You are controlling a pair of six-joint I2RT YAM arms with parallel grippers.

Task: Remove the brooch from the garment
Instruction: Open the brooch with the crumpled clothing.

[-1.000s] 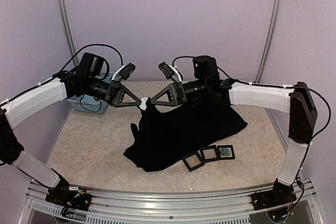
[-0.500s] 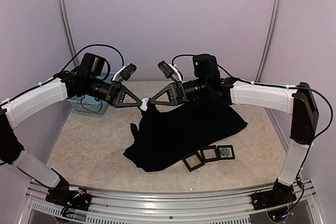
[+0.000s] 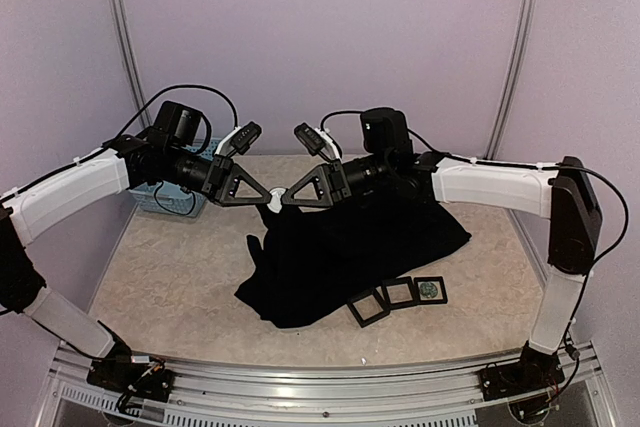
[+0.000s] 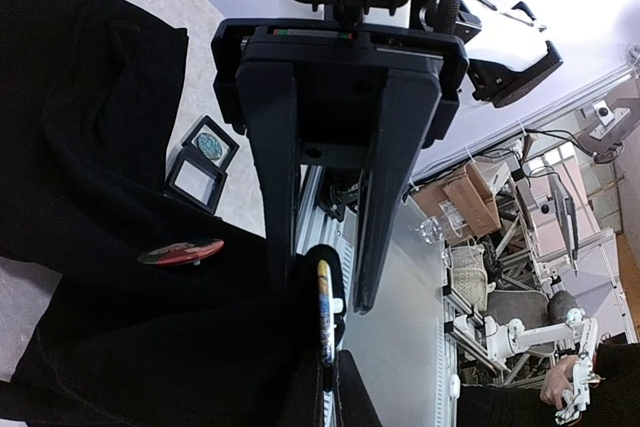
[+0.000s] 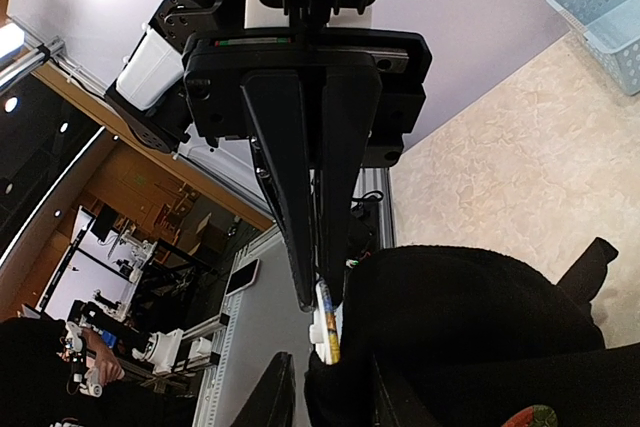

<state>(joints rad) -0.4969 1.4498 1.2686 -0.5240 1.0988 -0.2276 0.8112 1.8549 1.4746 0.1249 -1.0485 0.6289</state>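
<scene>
Right gripper had narrowed a lot over the last second. Its jaws went from wide to a small gap, one finger on each side of the brooch, not yet touching it. It also nudged in toward the other arm.

Left gripper hadn't budged. It was clamped tight at the raised peak of the garment, right at the brooch. Looked like it pinched fabric, but whether the pin was also in the bite I couldn't tell.

The brooch sat edge-on between the two sets of tips, held up off the table and still attached to the cloth. The rest of the garment hung from that peak and lay crumpled mid-table, under the right arm.

Read on it: the grasp was mid-close, so the brooch wasn't secured yet and removal hadn't started. Next would be finishing the close on the disc's faces, then pulling away while the left anchored the fabric. Risk was the jaws catching cloth along with the brooch, or a thin disc slipping out sideways.

Further out:
- A second brooch, red and green, lay flat on the garment lower down.
- Three square frames sat at the garment's near edge, one holding a small greenish piece.
- Basket sat at far left behind the left arm.
</scene>
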